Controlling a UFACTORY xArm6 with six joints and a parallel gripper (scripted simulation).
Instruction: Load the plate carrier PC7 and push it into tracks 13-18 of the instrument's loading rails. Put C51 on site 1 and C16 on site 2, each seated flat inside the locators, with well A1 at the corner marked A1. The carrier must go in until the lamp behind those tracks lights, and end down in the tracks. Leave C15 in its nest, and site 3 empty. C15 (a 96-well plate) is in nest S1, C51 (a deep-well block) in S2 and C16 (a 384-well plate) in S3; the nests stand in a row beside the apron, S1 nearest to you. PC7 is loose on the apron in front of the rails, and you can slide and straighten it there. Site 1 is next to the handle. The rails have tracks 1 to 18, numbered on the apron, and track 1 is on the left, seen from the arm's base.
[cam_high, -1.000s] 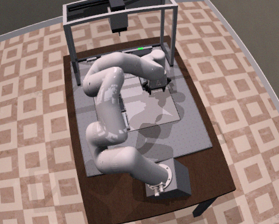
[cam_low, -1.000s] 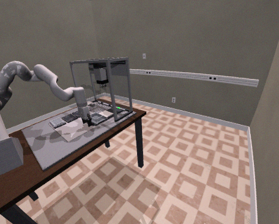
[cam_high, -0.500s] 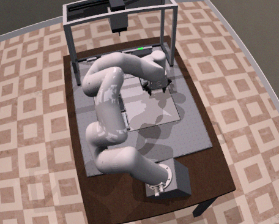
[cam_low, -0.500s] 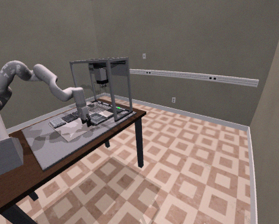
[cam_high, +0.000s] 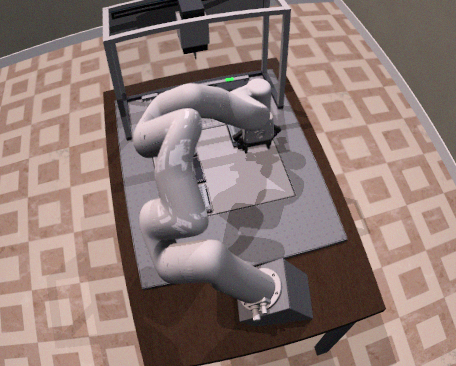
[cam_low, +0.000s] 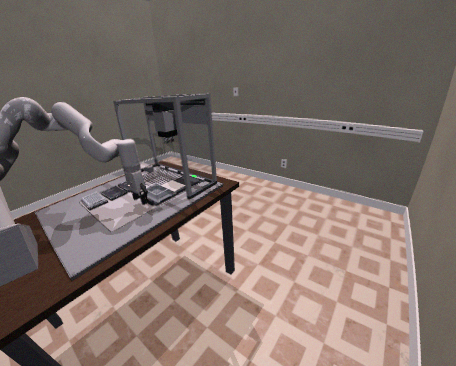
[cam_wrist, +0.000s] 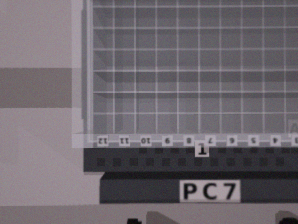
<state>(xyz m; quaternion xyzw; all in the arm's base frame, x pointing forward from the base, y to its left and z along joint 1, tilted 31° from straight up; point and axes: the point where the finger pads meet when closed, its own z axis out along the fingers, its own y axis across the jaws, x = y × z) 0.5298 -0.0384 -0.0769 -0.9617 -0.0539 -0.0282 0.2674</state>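
Note:
In the wrist view I look straight down on the dark handle end of carrier PC7 (cam_wrist: 210, 191), with its white label. Just beyond it is the site mark 1 (cam_wrist: 201, 149). A block with a grid of square wells, which looks like deep-well block C51 (cam_wrist: 192, 70), lies on site 1, its numbered edge toward the handle. My gripper (cam_wrist: 210, 220) is open and empty, its fingertips just showing at the bottom edge, on the near side of the handle. In the top and exterior views the gripper (cam_high: 255, 142) (cam_low: 144, 197) hangs over the carrier's handle end, in front of the rails. A green lamp (cam_high: 230, 78) (cam_low: 193, 176) is lit behind the right-hand tracks.
The instrument's grey frame (cam_high: 195, 30) with its hanging head stands over the rails. A light plate (cam_low: 93, 201) sits in the nearest nest, and the dark nest behind it (cam_low: 114, 192) looks empty. My arm hides the nests in the top view.

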